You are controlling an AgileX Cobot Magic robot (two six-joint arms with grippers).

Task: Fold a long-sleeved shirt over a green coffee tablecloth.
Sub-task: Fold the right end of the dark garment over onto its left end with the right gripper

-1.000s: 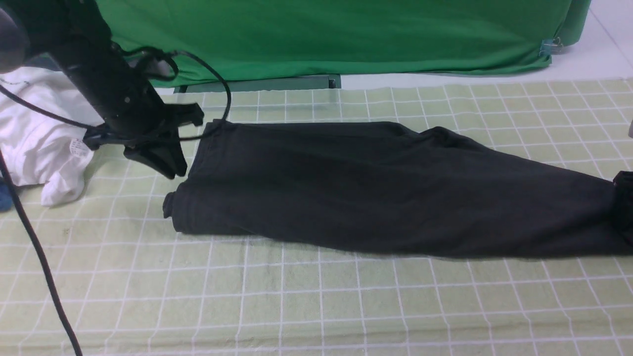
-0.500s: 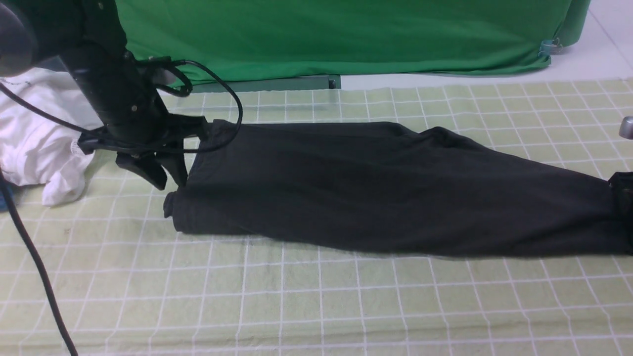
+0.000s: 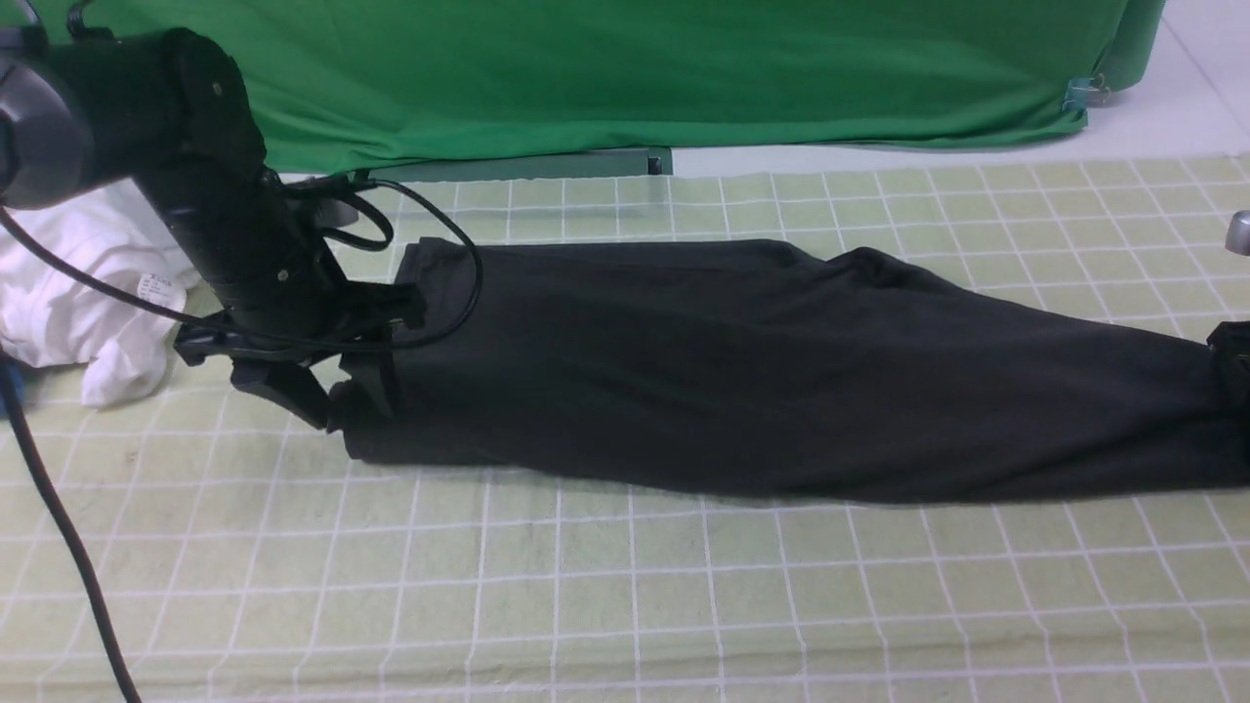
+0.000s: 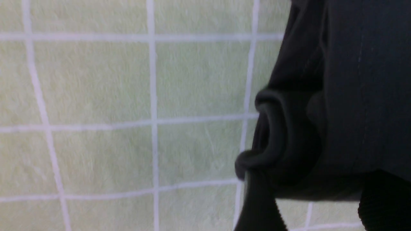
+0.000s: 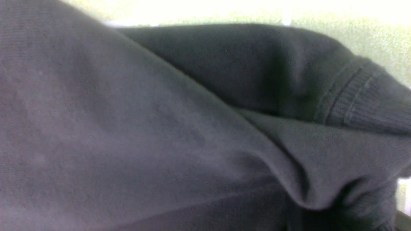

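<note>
While the shirt (image 3: 762,371) lies as a long dark band across the middle of the front view, flat on the tablecloth (image 3: 625,586) and apparently already folded lengthwise with no print showing, the step in hand looks like taking hold of its two ends for a fold across. At the left of the frame the left gripper (image 3: 332,395) stands with its fingers well apart, straddling the rolled near corner of the shirt's left end. In the left wrist view that corner (image 4: 282,141) sits between the two fingers (image 4: 257,208), and nothing is gripped. The right gripper (image 3: 1232,376) is cut off by the right edge of the frame, where the shirt narrows to a bunched end. Its wrist view shows only cloth and a ribbed cuff (image 5: 362,99) close up, so I cannot tell whether those fingers are closed on anything. The next move, I judge, calls for the left fingers to close on every layer of that corner before any lift. The lower quarter of the frame is bare tablecloth, giving wide room. A white garment (image 3: 78,283) lies near the left arm at the left edge, and a cable (image 3: 469,283) loops over the shirt's left end, where it could snag.
</note>
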